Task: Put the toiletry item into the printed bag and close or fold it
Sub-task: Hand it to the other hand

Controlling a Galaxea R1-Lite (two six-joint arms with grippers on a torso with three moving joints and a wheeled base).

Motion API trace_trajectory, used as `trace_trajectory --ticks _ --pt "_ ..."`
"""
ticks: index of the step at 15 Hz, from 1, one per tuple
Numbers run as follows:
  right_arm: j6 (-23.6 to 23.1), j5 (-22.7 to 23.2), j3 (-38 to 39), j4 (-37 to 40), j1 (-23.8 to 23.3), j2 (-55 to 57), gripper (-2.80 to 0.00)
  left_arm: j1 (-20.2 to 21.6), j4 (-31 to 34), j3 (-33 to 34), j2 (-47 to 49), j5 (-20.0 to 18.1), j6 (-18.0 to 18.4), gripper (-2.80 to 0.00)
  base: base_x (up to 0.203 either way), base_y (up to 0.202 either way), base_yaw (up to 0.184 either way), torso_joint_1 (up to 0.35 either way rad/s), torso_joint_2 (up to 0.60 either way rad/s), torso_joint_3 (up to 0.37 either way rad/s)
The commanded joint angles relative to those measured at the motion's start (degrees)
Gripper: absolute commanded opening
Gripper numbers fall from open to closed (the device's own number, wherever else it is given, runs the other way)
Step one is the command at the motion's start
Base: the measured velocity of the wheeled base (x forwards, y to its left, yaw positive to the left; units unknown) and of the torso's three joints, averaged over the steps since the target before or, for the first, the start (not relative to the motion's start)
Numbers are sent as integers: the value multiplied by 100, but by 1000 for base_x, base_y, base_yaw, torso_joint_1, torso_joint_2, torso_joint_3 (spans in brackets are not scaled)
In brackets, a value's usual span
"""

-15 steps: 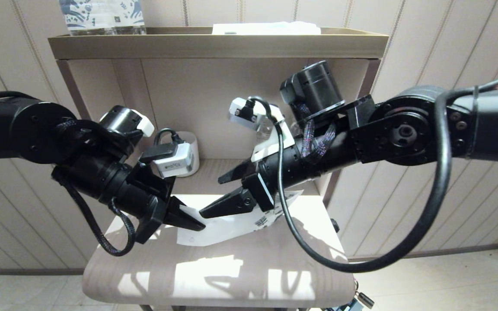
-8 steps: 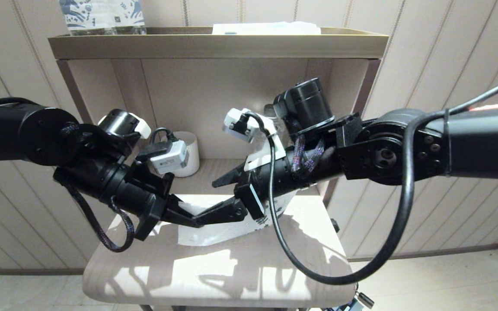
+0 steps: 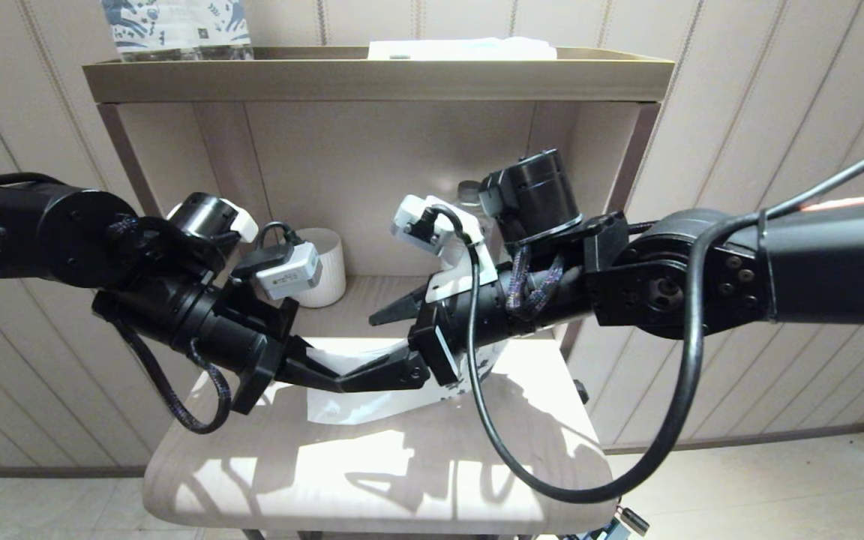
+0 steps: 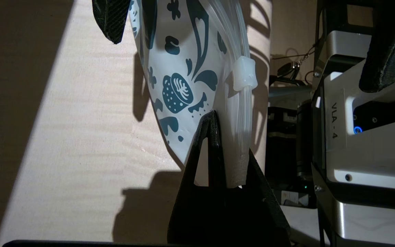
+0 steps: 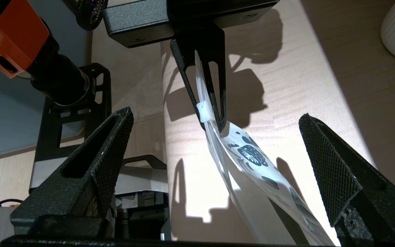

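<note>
**White printed bag pinched at its zip edge over the sunlit surface**

White with blue leaf prints, the printed bag (image 4: 187,82) hangs lifted above the pale wooden surface (image 3: 372,480). The left end effector (image 3: 331,377) is clamped on the zip-edge corner. The left wrist view shows what the head view hides: the clear zip strip with its small white slider (image 4: 243,73) just beyond the closed fingertips. The right wrist view shows the right end effector (image 5: 214,154) spread wide, one finger on each side of the bag without touching it. The toothbrush cannot be made out; it may be inside the bag, but that is not clear.

Behind stands a beige shelf unit (image 3: 379,79) against a panelled wall. One white ribbed cup (image 3: 323,266) sits in its recess; on top stand blue-patterned bottles (image 3: 177,28), seemingly two.
</note>
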Motion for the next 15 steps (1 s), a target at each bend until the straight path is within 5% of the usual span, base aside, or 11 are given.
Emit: trace_trajectory --ticks 1,14,15 --pt "-6 22 31 3 10 3 0 16 20 10 19 -28 31 -280 0 0 0 0 0 0" --pt "29 5 -18 -58 27 102 0 61 20 20 63 -142 31 -280 0 0 0 0 0 0" --pt "33 -18 22 -205 27 125 -280 61 20 32 72 -142 31 -280 0 0 0 0 0 0"
